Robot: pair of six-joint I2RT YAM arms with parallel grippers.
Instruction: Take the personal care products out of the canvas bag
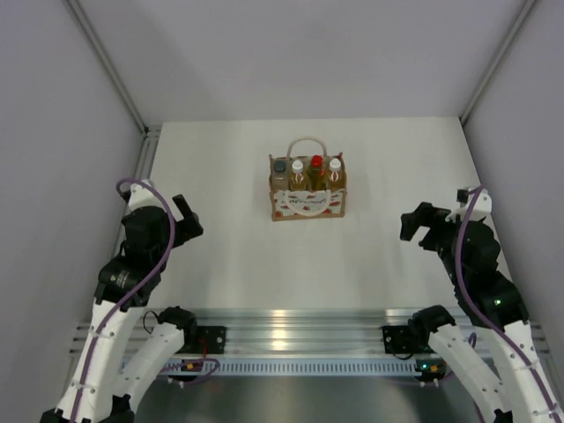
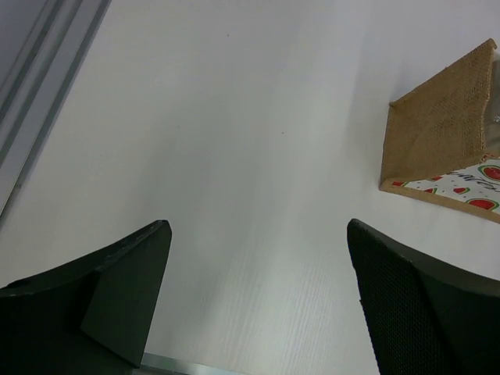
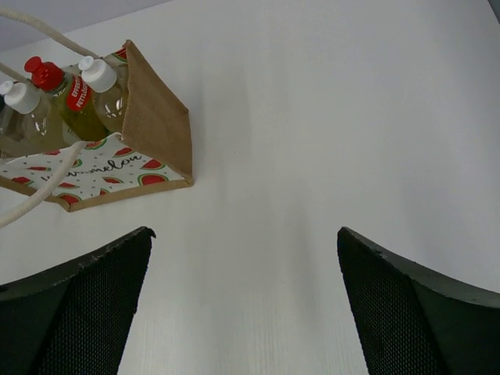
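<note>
The canvas bag (image 1: 305, 205) stands upright at the middle back of the white table, its white front panel with watermelon prints facing me. Four bottles stand in it in a row: a clear one with a dark grey cap (image 1: 279, 166), an amber one with a white cap (image 1: 298, 166), a yellow one with a red cap (image 1: 316, 162) and an amber one with a white cap (image 1: 335, 164). My left gripper (image 1: 187, 217) is open and empty, well left of the bag. My right gripper (image 1: 418, 226) is open and empty, to its right. The right wrist view shows the bag's side (image 3: 160, 125) and the red cap (image 3: 43, 72).
Grey enclosure walls stand close on the left (image 1: 62, 132) and right (image 1: 529, 132). An aluminium rail (image 1: 291, 326) runs along the near table edge, between the arm bases. The bag's brown side wall (image 2: 441, 137) shows at the right of the left wrist view.
</note>
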